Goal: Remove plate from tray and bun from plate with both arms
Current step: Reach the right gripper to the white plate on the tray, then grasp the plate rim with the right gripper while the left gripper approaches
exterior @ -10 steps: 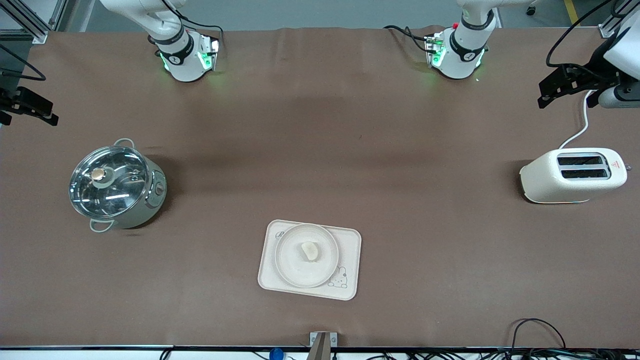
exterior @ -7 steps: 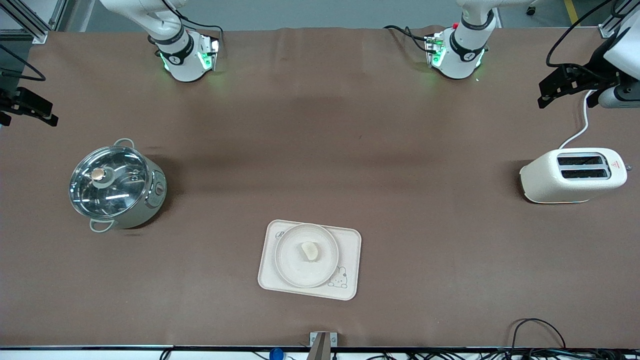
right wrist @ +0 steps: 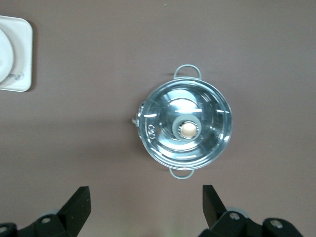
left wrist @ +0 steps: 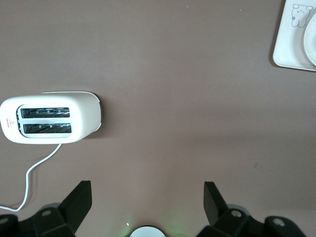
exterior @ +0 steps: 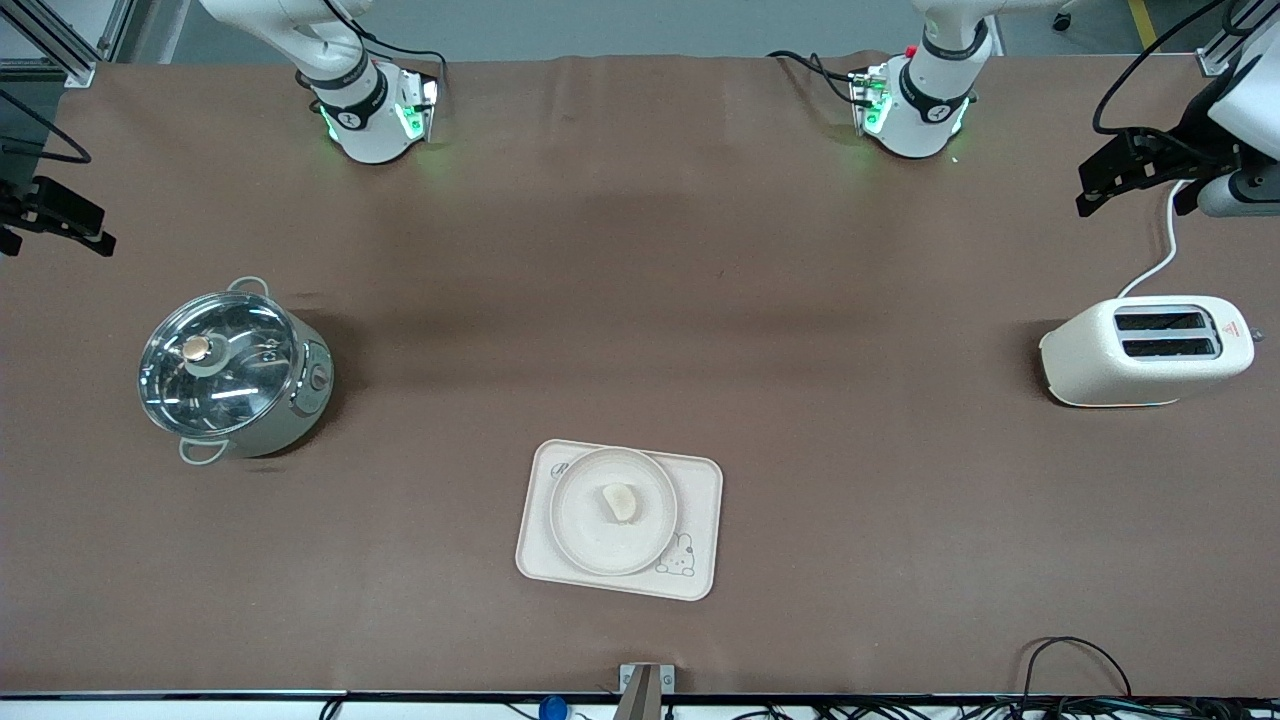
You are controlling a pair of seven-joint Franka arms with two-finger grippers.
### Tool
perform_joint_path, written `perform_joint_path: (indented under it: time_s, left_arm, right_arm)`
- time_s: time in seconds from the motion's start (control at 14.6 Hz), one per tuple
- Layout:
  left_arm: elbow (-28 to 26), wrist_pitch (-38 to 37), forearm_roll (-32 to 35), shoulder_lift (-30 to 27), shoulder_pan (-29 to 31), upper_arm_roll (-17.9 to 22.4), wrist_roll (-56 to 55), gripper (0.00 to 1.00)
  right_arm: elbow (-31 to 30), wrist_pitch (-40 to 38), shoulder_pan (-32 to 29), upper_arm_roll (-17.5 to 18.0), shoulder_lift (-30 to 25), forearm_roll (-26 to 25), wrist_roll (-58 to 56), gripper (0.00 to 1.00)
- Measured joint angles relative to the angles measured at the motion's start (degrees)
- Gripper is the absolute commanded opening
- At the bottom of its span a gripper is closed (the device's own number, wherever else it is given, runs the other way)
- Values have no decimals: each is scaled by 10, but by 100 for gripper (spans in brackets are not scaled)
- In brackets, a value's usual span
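Waiting, nothing grasped | front: small pale bun on round cream plate, plate on rectangular cream rabbit tray, near table edge | left wrist: left gripper spread wide, empty, near white toaster | right wrist: right gripper spread wide, empty, near glass-lidded steel pot | next: both must reach to tray, one for plate rim, one for bun.

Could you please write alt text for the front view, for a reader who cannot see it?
A small pale bun lies on a round plate that sits on a cream rabbit tray on a brown table. A glass-lidded pot stands toward the right arm's end, a white toaster toward the left arm's end.
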Motion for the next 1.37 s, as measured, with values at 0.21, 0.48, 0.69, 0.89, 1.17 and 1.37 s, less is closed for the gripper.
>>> perform_joint_path:
  time_s: [0.21, 0.48, 0.69, 0.89, 1.17, 1.37]
  left_arm:
    - [0, 0, 0, 0, 1, 0, 0, 100]
    - [0, 0, 0, 0, 2, 0, 0, 100]
    - [0, 0, 0, 0, 2, 0, 0, 100]
    - [0, 0, 0, 3, 3, 1, 0, 100]
    - [0, 2, 0, 15, 3, 1, 0, 100]
    - [0, 5, 0, 20, 2, 0, 0, 100]
  right_arm:
    - [-6, 36, 0, 1, 28, 78, 0, 100]
    - [-12, 144, 28, 9, 124, 149, 4, 100]
    - [-9, 218, 57, 10, 201, 211, 5, 100]
    - [-5, 299, 99, 12, 267, 273, 8, 100]
    - [6, 400, 157, 22, 366, 332, 72, 100]
    - [42, 471, 193, 30, 435, 347, 120, 100]
